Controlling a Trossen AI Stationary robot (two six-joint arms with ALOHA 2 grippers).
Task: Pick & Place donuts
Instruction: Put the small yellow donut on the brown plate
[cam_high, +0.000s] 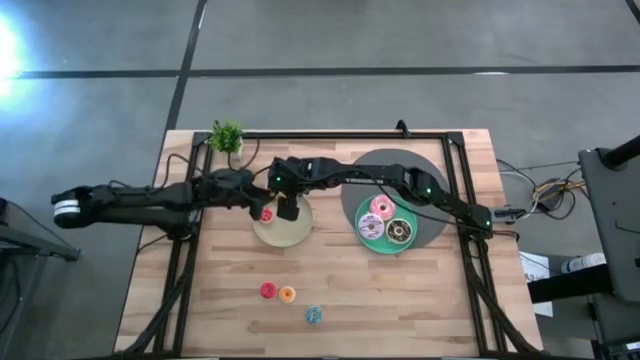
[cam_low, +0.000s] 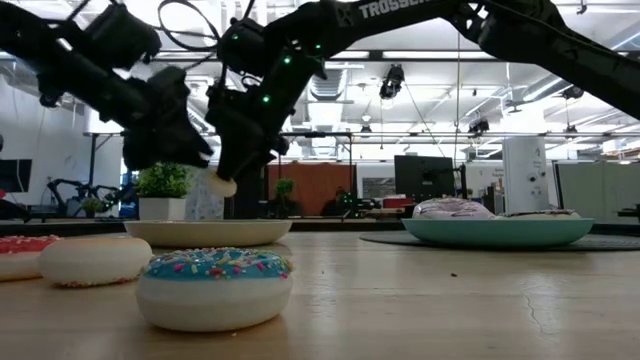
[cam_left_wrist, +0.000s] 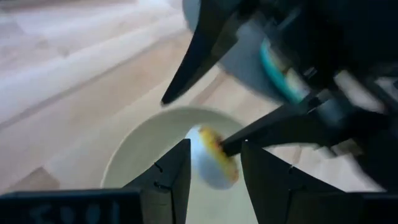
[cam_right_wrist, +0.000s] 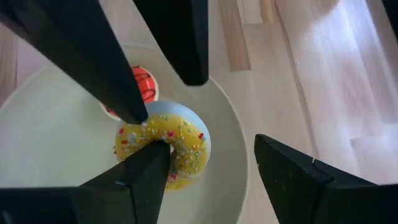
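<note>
A yellow-frosted mini donut (cam_right_wrist: 177, 146) hangs just above the cream plate (cam_right_wrist: 56, 124), near the fingertips of my left gripper (cam_left_wrist: 214, 146), which is part open. My right gripper (cam_right_wrist: 211, 143) reaches over the same plate from the right and stands open; one of its fingertips (cam_right_wrist: 155, 158) lies at the donut's frosted face. A red-orange round piece (cam_right_wrist: 144, 87) rests on the plate. Red (cam_high: 268, 290), orange (cam_high: 287, 294) and blue (cam_high: 313, 315) mini donuts lie on the table nearer the front. Pink (cam_high: 381, 208), white-lilac (cam_high: 370, 227) and chocolate (cam_high: 401, 231) donuts sit on the teal plate (cam_high: 418, 222). My left gripper has one finger at the yellow donut's pale outer rim (cam_left_wrist: 198, 158) and the other clear of it. The fingers slant down from the table's left. The donut is tipped on edge, frosting toward the right arm, lifted clear of the plate (cam_low: 218, 183). My right gripper: I cannot tell whether its fingertip touches the frosting.
The teal plate stands on a dark round mat (cam_high: 400, 165) at the right. A small green plant (cam_high: 227, 135) stands at the far left. Black frame rails (cam_high: 460, 180) run along the table's sides. Both arms crowd the space over the cream plate (cam_high: 280, 238).
</note>
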